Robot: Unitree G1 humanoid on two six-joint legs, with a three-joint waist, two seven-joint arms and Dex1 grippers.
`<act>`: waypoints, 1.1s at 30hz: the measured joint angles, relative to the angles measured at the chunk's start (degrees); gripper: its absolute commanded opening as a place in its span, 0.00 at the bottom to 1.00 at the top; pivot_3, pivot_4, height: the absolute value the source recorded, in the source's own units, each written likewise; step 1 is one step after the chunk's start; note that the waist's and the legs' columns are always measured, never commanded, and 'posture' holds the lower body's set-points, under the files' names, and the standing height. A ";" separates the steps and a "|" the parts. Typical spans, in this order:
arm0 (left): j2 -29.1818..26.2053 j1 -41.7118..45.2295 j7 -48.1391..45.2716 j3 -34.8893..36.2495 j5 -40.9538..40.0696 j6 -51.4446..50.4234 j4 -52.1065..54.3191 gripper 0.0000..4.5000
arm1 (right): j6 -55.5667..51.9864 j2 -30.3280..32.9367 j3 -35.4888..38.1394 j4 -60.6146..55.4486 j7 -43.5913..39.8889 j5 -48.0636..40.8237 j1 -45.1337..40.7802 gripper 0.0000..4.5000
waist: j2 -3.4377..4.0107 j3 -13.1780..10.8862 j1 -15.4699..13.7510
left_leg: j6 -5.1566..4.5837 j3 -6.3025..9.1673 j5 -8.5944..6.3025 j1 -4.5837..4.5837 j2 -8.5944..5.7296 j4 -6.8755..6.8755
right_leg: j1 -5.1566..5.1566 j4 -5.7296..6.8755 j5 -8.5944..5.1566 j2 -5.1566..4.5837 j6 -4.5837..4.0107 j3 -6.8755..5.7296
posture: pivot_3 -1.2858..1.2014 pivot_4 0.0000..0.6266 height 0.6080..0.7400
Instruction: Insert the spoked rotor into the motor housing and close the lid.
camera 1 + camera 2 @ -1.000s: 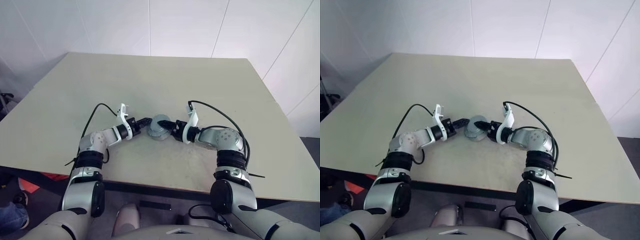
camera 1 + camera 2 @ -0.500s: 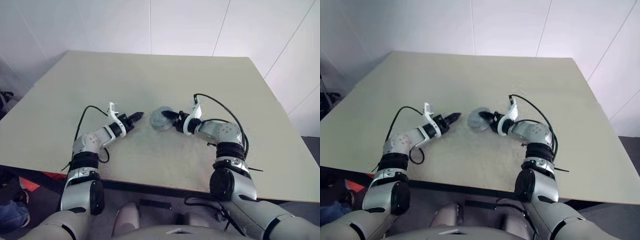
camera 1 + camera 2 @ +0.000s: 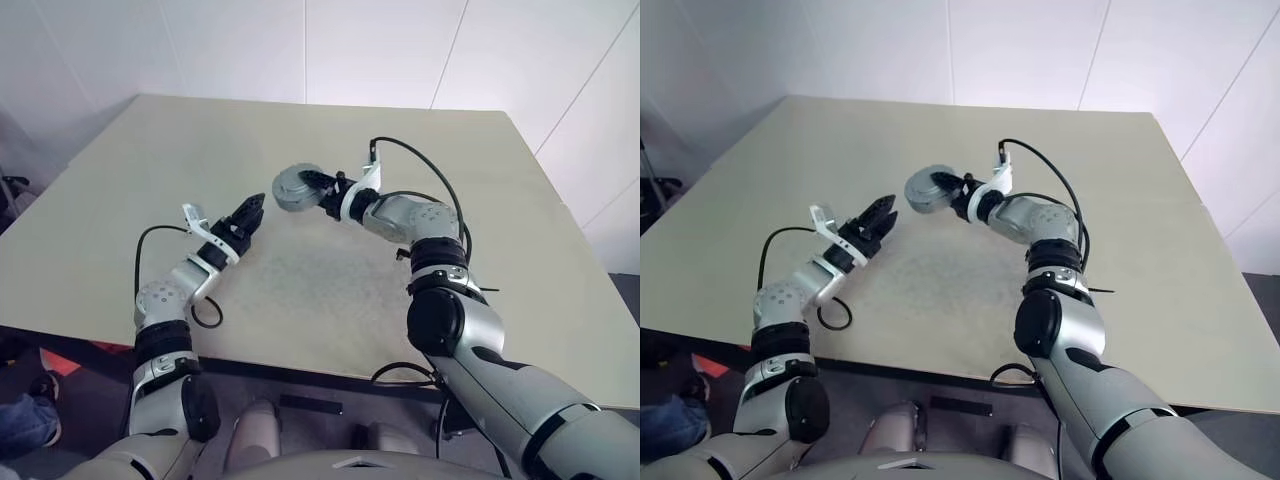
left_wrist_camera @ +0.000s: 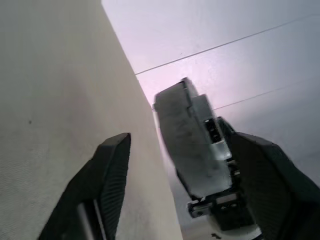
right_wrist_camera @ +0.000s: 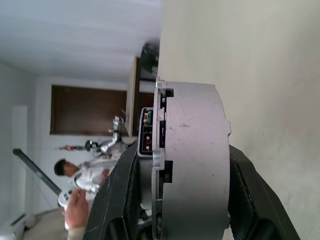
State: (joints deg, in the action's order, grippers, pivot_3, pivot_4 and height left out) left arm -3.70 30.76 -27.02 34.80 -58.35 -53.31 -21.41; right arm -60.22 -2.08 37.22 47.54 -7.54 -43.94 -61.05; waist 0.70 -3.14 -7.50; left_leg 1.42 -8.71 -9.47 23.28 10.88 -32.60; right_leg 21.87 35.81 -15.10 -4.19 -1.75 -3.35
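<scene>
You've got a wide beige table point(image 3: 420, 300) bare all around both claws, far edge against the white wall, near edge just under your elbows. Right gripper point(image 3: 312, 187) is clamped on the motor housing point(image 3: 293, 186), fingers pinching its two flat faces, holding it roughly flat and lifted clear off the tabletop; in the right wrist view the grey housing point(image 5: 192, 160) sits squarely between the two black fingers point(image 5: 120, 195). Lid looks seated on it but you can't tell for sure. Left gripper point(image 3: 247, 213) is released, jaws spread and empty, sitting off to the housing's near-left with a clear gap; left wrist view shows the housing point(image 4: 187, 145) just ahead between its spread fingers point(image 4: 107, 175), not touching. Right forearm reaches forward and leftward, left forearm angles up toward it. A person stands in the background of the right wrist view.
</scene>
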 measured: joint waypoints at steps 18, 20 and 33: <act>0.04 4.89 2.75 0.76 -7.96 -4.33 -7.97 0.97 | -5.37 -0.24 -3.19 -5.29 -1.38 -1.25 1.45 0.48 | -0.01 0.00 -0.32 | 0.14 0.03 0.09 -0.07 0.01 -0.27 | -0.24 0.00 0.26 0.00 0.34 0.09 | 0.52 0.00 1.00; -0.03 4.89 2.43 0.60 -7.85 -4.15 -8.34 0.93 | -5.42 -0.25 -3.20 -5.71 -1.27 -1.25 1.54 0.48 | -0.01 0.00 -0.32 | 0.14 0.03 0.09 -0.07 0.01 -0.26 | -0.24 0.00 0.26 0.00 0.34 0.08 | 0.52 0.00 1.00; -0.64 4.88 2.19 -0.23 -7.29 -3.12 -9.31 0.50 | -5.18 -0.36 -3.54 -5.99 -1.72 -1.64 1.63 0.48 | -0.01 0.00 -0.30 | 0.14 0.05 0.09 -0.08 0.01 -0.28 | -0.25 0.00 0.27 0.00 0.34 0.08 | 0.52 0.00 1.00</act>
State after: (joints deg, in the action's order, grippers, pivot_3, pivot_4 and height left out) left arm -4.34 35.65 -24.83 34.57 -65.64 -56.43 -30.73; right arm -65.40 -2.44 33.68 41.55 -9.26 -45.57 -59.42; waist 0.69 -3.14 -7.80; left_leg 1.56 -8.66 -9.38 23.20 10.89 -32.88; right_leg 21.62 35.81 -14.82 -4.19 -1.41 -3.27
